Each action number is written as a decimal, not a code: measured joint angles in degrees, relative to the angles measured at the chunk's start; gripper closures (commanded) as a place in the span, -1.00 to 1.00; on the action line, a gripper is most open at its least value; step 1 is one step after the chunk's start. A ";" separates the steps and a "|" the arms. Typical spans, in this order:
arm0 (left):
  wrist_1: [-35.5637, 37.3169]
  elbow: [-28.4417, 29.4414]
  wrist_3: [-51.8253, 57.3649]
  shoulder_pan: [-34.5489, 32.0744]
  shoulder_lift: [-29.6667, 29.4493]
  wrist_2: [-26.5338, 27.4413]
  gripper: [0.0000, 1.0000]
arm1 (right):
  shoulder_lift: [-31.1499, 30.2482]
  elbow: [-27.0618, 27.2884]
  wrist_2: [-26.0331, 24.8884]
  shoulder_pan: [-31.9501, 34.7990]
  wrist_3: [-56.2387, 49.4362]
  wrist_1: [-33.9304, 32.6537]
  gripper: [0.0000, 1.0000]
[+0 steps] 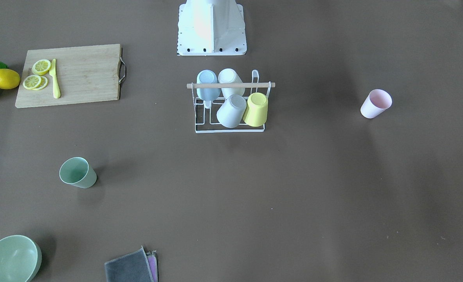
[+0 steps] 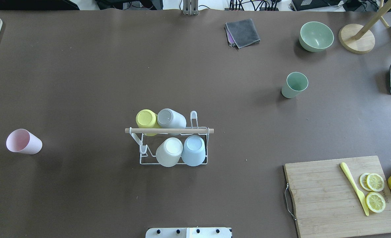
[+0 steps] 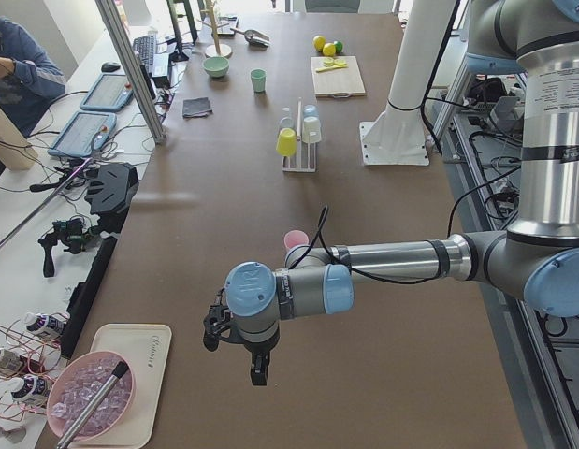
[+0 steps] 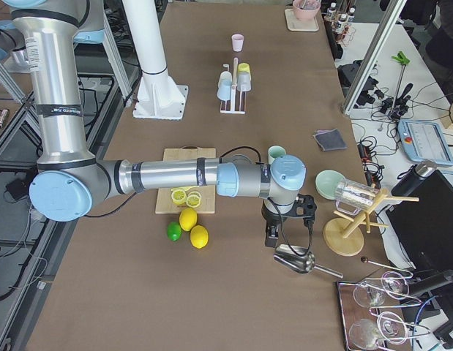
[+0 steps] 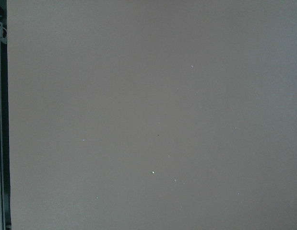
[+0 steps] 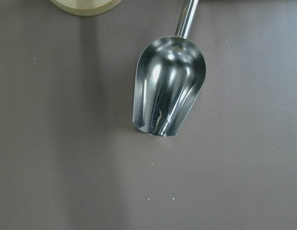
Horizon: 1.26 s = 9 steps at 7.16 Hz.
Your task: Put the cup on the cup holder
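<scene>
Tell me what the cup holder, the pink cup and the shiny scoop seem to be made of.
Cup holder: thin wire, seemingly metal with a white coating, topped by a pale rod with a bare-wood look. Pink cup: probably matte plastic; even pastel colour, no glare. Scoop: polished metal, likely steel; mirror-like reflections across its bowl.
</scene>
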 measured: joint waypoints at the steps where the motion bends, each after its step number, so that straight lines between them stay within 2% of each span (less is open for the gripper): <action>1: -0.01 -0.27 0.03 0.02 -0.24 0.07 -0.95 | 0.00 -0.03 0.01 0.00 0.02 0.00 -1.00; 4: 0.05 -1.06 0.27 1.07 -1.22 2.01 -0.95 | 0.02 -0.04 0.05 0.01 0.03 0.02 -1.00; 5: 0.32 0.27 0.35 1.37 -2.27 2.10 -0.95 | 0.02 -0.04 0.08 0.01 0.03 0.02 -1.00; 7: 2.53 4.15 0.16 2.62 -6.97 2.47 -0.95 | -0.08 -0.15 0.12 0.01 0.03 0.15 -1.00; 9: 8.29 9.79 0.25 3.87 -15.44 2.79 -0.95 | -0.16 -0.20 0.21 0.01 0.03 0.19 -1.00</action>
